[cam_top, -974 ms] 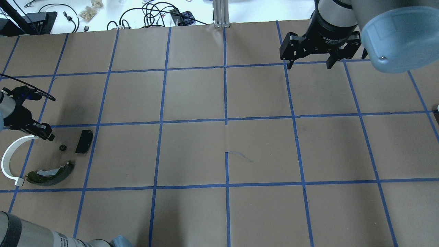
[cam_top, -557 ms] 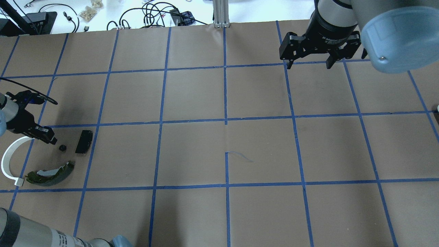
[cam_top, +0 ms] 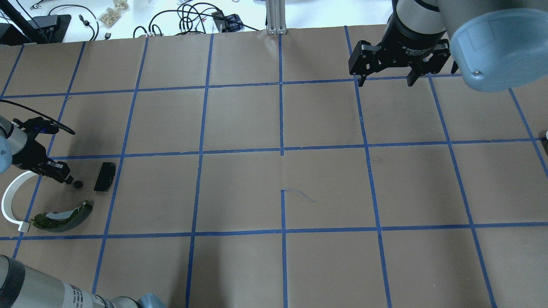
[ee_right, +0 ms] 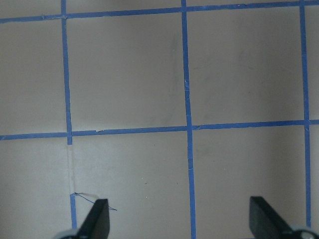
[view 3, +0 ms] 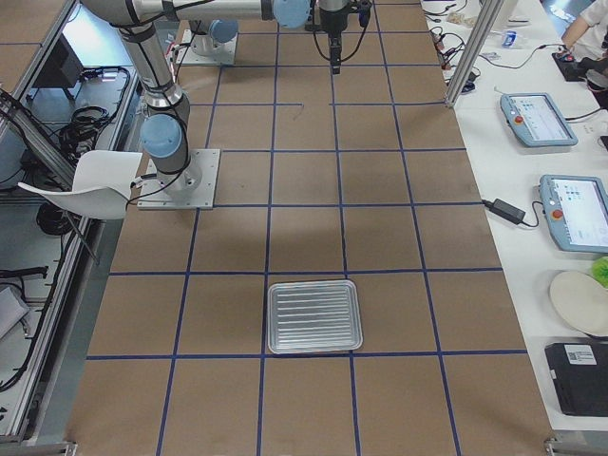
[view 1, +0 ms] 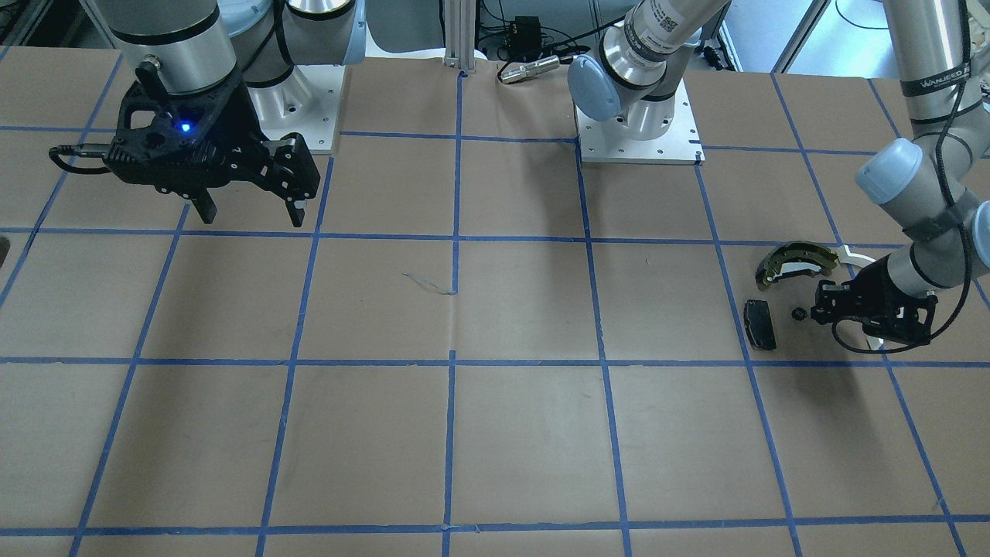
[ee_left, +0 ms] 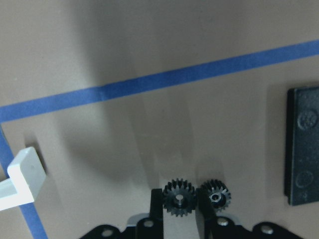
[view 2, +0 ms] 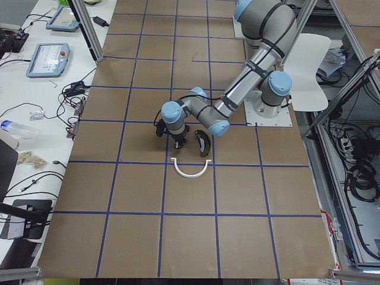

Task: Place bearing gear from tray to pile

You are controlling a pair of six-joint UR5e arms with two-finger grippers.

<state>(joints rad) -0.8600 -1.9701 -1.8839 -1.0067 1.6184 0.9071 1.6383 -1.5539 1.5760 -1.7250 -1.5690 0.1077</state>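
My L gripper (cam_top: 68,179) fingers sit narrowly apart round a small black toothed bearing gear (ee_left: 177,198); I can't tell if it's pinched. R gripper (cam_top: 386,82) spread wide, empty.

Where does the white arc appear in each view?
Front-facing: white arc at right, partly hidden.
Overhead: arc at far left.
Left side: arc below centre.
Right side: too far to tell.
Left wrist: its end, lower left.
Right wrist: not in it.
Landmark: the brake shoe beside it.
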